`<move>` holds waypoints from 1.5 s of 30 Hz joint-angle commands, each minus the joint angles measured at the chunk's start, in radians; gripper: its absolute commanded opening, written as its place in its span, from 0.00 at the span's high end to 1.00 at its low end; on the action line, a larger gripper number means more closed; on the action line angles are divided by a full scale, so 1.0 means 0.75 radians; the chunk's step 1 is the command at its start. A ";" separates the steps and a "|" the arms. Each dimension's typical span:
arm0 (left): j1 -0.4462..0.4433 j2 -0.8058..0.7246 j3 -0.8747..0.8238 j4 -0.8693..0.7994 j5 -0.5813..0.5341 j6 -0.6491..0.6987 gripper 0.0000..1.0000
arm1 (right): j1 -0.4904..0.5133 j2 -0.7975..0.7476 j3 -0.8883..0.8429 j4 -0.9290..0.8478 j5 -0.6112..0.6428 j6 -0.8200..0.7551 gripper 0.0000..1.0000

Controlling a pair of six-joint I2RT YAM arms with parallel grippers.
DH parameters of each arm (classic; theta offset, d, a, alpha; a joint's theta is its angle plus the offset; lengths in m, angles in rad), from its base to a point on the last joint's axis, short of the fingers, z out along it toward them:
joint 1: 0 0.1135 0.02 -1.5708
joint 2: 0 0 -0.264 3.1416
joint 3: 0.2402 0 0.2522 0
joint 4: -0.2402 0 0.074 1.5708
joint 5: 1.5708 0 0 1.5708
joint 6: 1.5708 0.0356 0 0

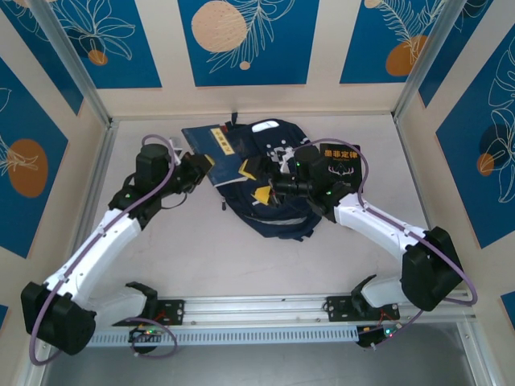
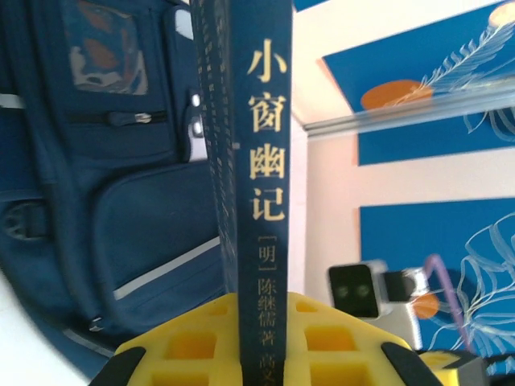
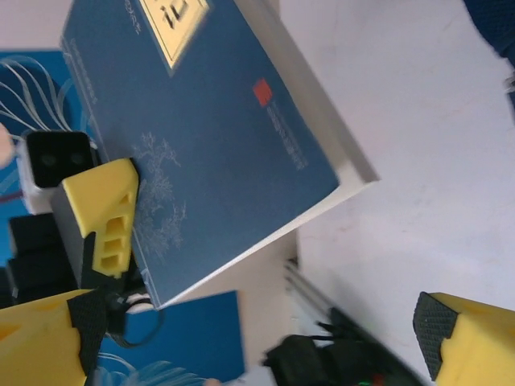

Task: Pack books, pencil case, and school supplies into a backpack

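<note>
The navy backpack (image 1: 278, 219) lies in the middle of the table and also rises to the left in the left wrist view (image 2: 129, 201). My left gripper (image 1: 206, 169) (image 2: 265, 350) is shut on the dark blue book (image 1: 211, 145) (image 2: 261, 161), clamping it at the spine end, just left of the backpack. In the right wrist view that book (image 3: 217, 137) hangs tilted above the table. My right gripper (image 1: 256, 182) (image 3: 249, 338) stands open over the backpack, apart from the book. The black book (image 1: 339, 154) lies at the backpack's right, partly under the right arm. Pencil case and school supplies are out of view.
Cream walls with blue panels (image 1: 245, 40) close the table at the back and sides. A metal rail (image 1: 257, 310) runs along the near edge between the arm bases. Bare tabletop (image 1: 201, 257) lies in front of the backpack.
</note>
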 commanded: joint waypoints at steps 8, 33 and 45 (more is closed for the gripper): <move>-0.090 0.134 0.100 0.361 -0.124 -0.291 1.00 | -0.024 0.114 0.039 0.400 -0.008 0.426 0.00; -0.135 0.216 0.270 -0.155 -0.089 0.094 0.50 | -0.130 0.005 0.071 0.174 0.124 0.152 0.95; -0.351 0.514 0.477 -0.588 -0.313 0.720 0.27 | -0.498 -0.448 0.206 -0.919 0.356 -0.621 0.95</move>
